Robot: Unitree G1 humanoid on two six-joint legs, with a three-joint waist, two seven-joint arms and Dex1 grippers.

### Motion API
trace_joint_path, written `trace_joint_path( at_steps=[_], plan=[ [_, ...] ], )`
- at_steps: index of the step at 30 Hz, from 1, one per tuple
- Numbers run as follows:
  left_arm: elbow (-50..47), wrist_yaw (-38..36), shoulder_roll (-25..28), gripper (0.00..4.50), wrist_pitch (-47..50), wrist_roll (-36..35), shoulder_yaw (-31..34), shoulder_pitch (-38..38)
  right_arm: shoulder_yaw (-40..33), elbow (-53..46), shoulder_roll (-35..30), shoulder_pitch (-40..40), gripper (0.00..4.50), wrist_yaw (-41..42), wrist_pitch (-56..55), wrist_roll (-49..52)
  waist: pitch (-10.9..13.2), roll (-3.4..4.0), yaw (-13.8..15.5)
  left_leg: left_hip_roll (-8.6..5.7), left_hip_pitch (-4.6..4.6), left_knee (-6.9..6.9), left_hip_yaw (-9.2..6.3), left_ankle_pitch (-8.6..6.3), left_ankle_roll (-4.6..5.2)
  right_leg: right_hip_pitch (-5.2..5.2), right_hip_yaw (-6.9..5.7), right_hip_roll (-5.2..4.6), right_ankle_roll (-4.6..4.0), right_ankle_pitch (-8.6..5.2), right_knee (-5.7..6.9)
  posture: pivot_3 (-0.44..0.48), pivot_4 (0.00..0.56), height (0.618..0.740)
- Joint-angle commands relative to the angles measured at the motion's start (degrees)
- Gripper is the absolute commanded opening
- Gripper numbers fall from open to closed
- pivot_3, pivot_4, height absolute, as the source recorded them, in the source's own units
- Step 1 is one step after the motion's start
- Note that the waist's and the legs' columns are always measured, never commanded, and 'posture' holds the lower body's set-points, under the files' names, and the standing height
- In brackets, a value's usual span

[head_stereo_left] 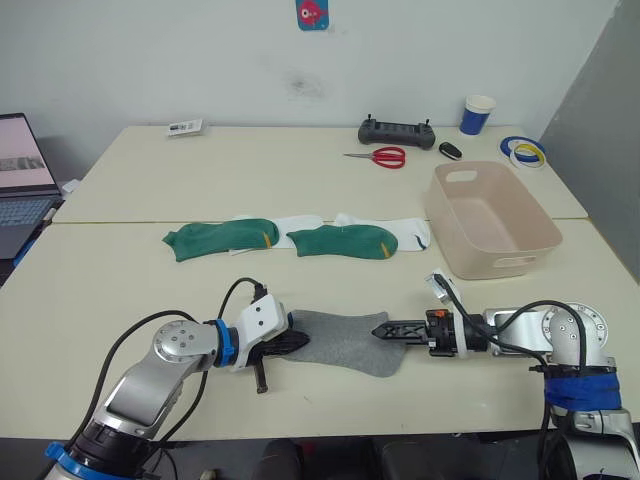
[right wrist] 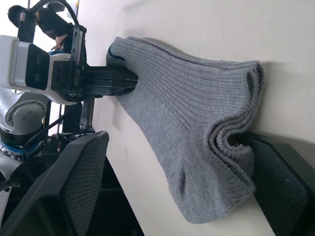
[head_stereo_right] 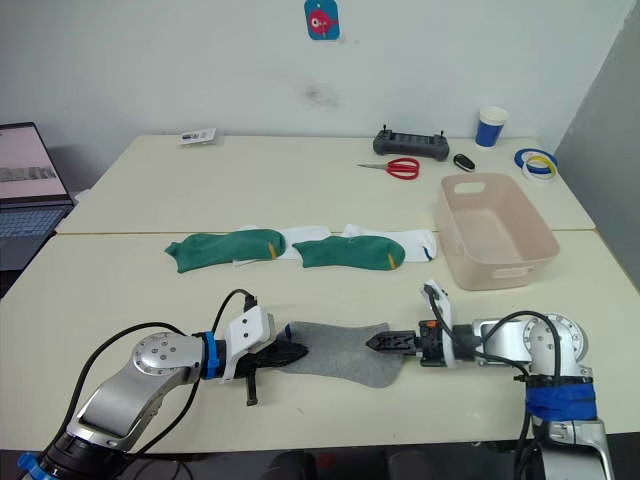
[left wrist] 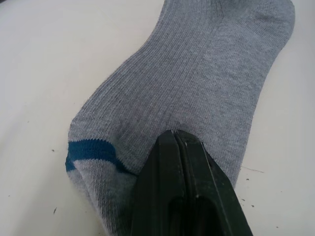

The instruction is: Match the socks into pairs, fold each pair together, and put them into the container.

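Grey socks (head_stereo_left: 345,341), stacked as a pair, flat on the near part of the counter (head_stereo_left: 150,200), between the two grippers. Left gripper (head_stereo_left: 296,342) with jaws clenched, tips pressing on the toe end with the blue stripe. Right gripper (head_stereo_left: 382,331) with jaws released, spread wide at the cuff end, one finger touching the cuffs. Farther back, two green socks (head_stereo_left: 222,238) and white socks (head_stereo_left: 410,229) in a row. Pink container (head_stereo_left: 490,218) at the right, beside the row.
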Motion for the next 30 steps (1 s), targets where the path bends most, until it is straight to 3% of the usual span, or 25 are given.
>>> trace_joint_path(
  at_steps=[1, 9, 13, 21, 23, 30],
  plan=[
    [0.6, -0.8, 0.6, 0.0, 0.9, 1.2, -2.0, 0.9, 1.4, -0.2, -0.7, 0.5, 4.43, 0.2, 0.5, 5.0, 0.0, 0.01, 0.0, 0.0, -0.02, 0.0, 0.0, 0.0, 0.0, -0.02, 0.0, 0.0, 0.0, 0.0, 0.0, 0.0, 0.15, 0.74],
    [1.2, -0.4, 0.3, 0.0, 0.8, 1.5, -1.9, 0.4, 0.4, 0.5, 0.4, 0.8, 4.43, -3.3, 0.2, 10.9, 0.0, 0.03, 0.2, -0.01, -0.15, -0.17, 0.02, 0.0, 0.0, -0.14, 0.0, 0.0, 0.0, -0.01, -0.15, 0.0, 0.15, 0.74],
    [1.3, -0.5, 0.5, 0.0, 0.6, 1.6, -1.9, 0.4, -0.5, 1.4, -0.6, 0.6, 3.54, -4.0, -0.4, 10.0, 0.0, 0.03, 0.2, -0.01, -0.15, -0.24, 0.02, 0.0, 0.0, -0.13, 0.0, -0.01, 0.0, -0.01, -0.24, 0.0, 0.15, 0.74],
    [1.8, -0.7, 0.5, 0.0, 0.3, 1.8, -2.0, 0.0, -0.9, 1.5, -1.7, 0.4, 0.58, -3.3, -0.4, 9.5, 0.0, 0.03, 0.3, -0.01, -0.15, -0.44, 0.03, 0.0, 0.0, -0.15, 0.0, -0.02, 0.0, -0.01, -0.37, 0.0, 0.15, 0.74],
    [1.9, -0.8, 0.4, 0.0, 0.3, 1.9, -2.0, -0.2, -0.8, 1.4, -1.8, 0.3, 0.06, -3.1, -0.4, 9.4, 0.0, 0.03, 0.3, -0.01, -0.15, -0.45, 0.03, 0.0, 0.0, -0.15, 0.0, -0.02, 0.0, 0.0, -0.4, 0.0, 0.15, 0.74],
    [0.3, -1.2, -0.6, 0.0, 1.5, -0.3, -1.3, -0.8, -1.0, 1.8, -3.0, -0.2, 0.06, -1.6, -0.5, 8.6, 0.0, 0.03, 0.3, -0.01, -0.16, -0.46, 0.04, 0.0, 0.0, -0.15, -0.01, -0.02, 0.0, 0.0, -0.43, 0.0, 0.15, 0.74]
  ],
)
